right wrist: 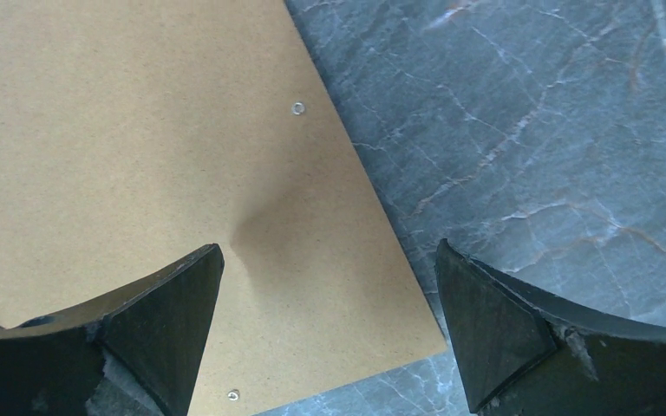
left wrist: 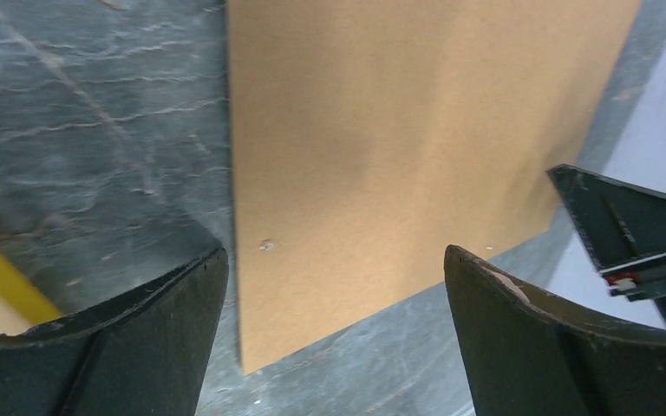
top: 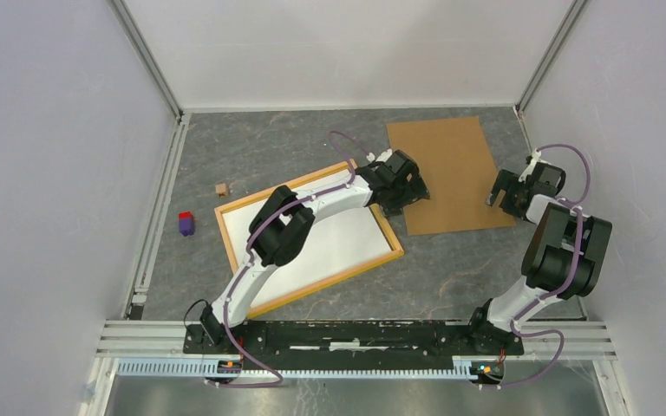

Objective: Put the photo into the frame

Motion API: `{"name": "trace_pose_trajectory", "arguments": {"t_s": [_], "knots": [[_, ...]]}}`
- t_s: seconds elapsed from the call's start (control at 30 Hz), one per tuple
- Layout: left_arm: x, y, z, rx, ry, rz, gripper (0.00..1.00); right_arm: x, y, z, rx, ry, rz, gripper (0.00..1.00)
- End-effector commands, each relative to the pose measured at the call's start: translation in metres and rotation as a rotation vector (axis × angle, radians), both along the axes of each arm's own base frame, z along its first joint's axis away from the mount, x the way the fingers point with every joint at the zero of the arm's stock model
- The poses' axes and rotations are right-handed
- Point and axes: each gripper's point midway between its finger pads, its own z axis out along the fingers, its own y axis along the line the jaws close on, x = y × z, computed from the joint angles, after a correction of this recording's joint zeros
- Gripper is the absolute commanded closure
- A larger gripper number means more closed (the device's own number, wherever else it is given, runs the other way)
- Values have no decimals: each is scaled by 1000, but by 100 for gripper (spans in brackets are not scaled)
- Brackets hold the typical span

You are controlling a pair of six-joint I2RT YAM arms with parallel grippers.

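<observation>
A: Overhead: finding the frame [top: 338, 279] lying flat on the bench [top: 486, 269], white sheet [top: 347, 238] inside, maybe the photo; left tool [top: 409, 198] and right tool [top: 498, 196] hanging spread over the brown board [top: 451, 165].

B: Left wrist: straddling its near corner, nothing held; right wrist: likewise; advising pinching opposite edges, lifting level.

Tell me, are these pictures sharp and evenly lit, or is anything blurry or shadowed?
Top view: evenly lit, sharp, no glare. Left wrist view: the brown board looks soft, slightly out of focus, with a dim shadow patch. Right wrist view: crisper, the veins of the grey table are clear, and a soft shadow lies on the board.
</observation>
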Motion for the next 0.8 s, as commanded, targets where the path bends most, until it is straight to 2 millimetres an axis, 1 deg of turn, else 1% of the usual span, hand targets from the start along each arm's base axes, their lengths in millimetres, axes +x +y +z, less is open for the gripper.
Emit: {"name": "trace_pose_trajectory", "arguments": {"t_s": [0.0, 0.07, 0.1, 0.17, 0.23, 0.33, 0.37, 0.47, 0.5, 0.53, 0.57, 0.6, 0.73, 0.77], "knots": [[3, -33, 10, -168, 42, 22, 0, -1, 22, -11, 112, 0, 46, 3], [3, -39, 15, -221, 55, 12, 0, -4, 28, -15, 136, 0, 60, 4], [4, -43, 20, -253, 46, 9, 0, -5, 32, -17, 150, 1, 67, 5], [7, -49, 37, -323, 18, -4, 1, -9, 38, -21, 180, 8, 80, 6], [10, -56, 61, -418, -5, -15, 3, -11, 45, -23, 212, 7, 94, 7], [10, -66, 110, -580, -62, -44, 5, -15, 57, -26, 261, -2, 114, 8], [9, -67, 127, -630, -80, -50, 6, -17, 59, -26, 271, 0, 116, 8], [3, -64, 164, -740, -122, -55, 7, -21, 62, -26, 280, 0, 117, 8], [0, -62, 171, -763, -125, -50, 8, -23, 65, -26, 292, -1, 120, 9], [-2, -60, 180, -796, -131, -46, 9, -19, 65, -22, 288, -31, 127, 9], [-6, -58, 184, -818, -125, -42, 10, -19, 68, -20, 295, -37, 131, 9], [-9, -56, 192, -845, -132, -42, 12, -20, 69, -19, 296, -43, 136, 9], [-27, -53, 205, -871, -158, -66, 18, -21, 71, -14, 284, -52, 142, 9], [-32, -52, 214, -893, -174, -74, 19, -22, 71, -14, 282, -51, 142, 9]]}}
